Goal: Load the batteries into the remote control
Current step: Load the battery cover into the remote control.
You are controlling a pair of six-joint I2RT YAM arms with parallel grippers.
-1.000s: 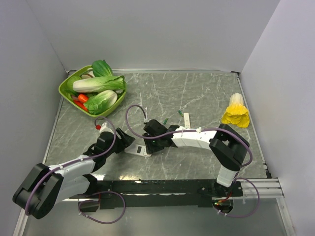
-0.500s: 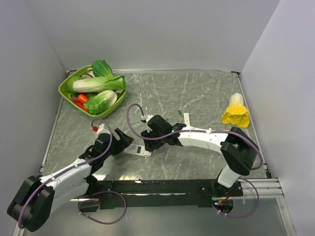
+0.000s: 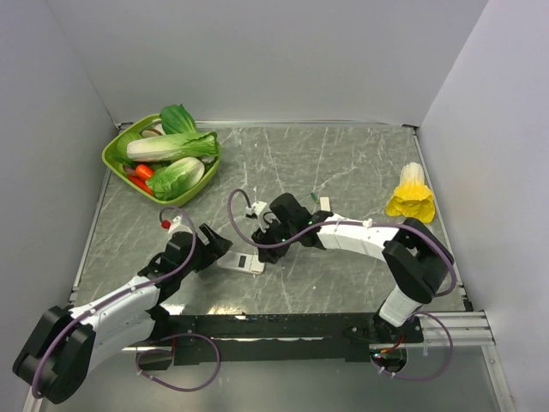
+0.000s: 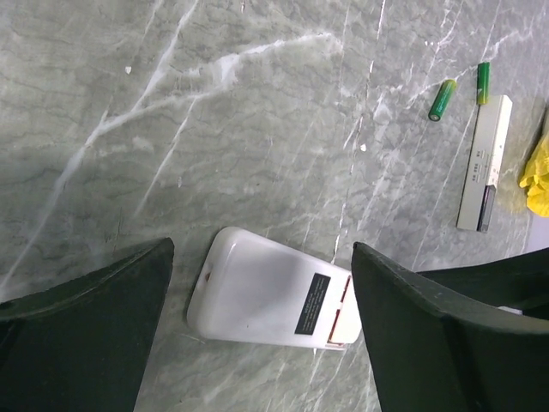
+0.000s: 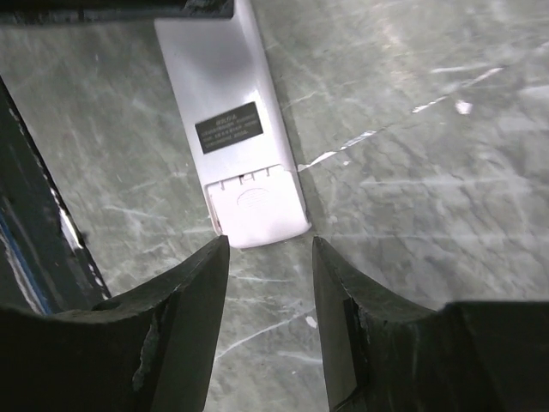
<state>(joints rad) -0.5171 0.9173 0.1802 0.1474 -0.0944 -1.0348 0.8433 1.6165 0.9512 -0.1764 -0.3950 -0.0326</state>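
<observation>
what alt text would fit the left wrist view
A white remote lies back-up on a grey marble table, between the open jaws of the left gripper. Two small green pieces and a white-and-black bar lie at upper right.

I look down on a grey marble-patterned table with pale veins running across it. Plain matte panels box it in on three sides: a back wall, a left wall and a right wall, all pale grey-white. A silvery rail runs along the near edge. The light is soft and even, with faint shadows.
</observation>
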